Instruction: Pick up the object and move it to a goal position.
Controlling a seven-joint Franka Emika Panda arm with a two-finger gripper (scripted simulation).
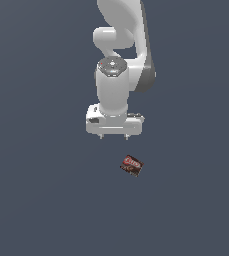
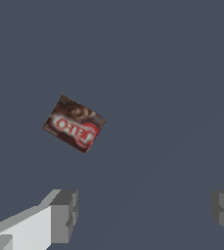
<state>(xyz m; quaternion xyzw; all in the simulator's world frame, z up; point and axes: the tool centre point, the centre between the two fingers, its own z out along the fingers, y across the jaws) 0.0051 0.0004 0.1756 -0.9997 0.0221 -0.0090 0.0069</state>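
- Plain slate-blue table (image 1: 36,200) fills both views; nothing else lies on it but the box.
- Box (image 1: 131,165) lies flat on the table, just below centre in the exterior view, turned askew, red label up.
- Arm (image 1: 121,45) comes down from the top centre of the exterior view, with the gripper (image 1: 113,135) above the box and a little to its left, apart from it.
- Jaws are spread wide and hold nothing; in the wrist view the box (image 2: 74,123) sits at centre left, outside the gap between the fingers (image 2: 64,215).
- Nothing of the task looks done: the box is ungrasped and unlifted.
- Left to do: align, descend, grip, lift, carry. No goal marker shows.
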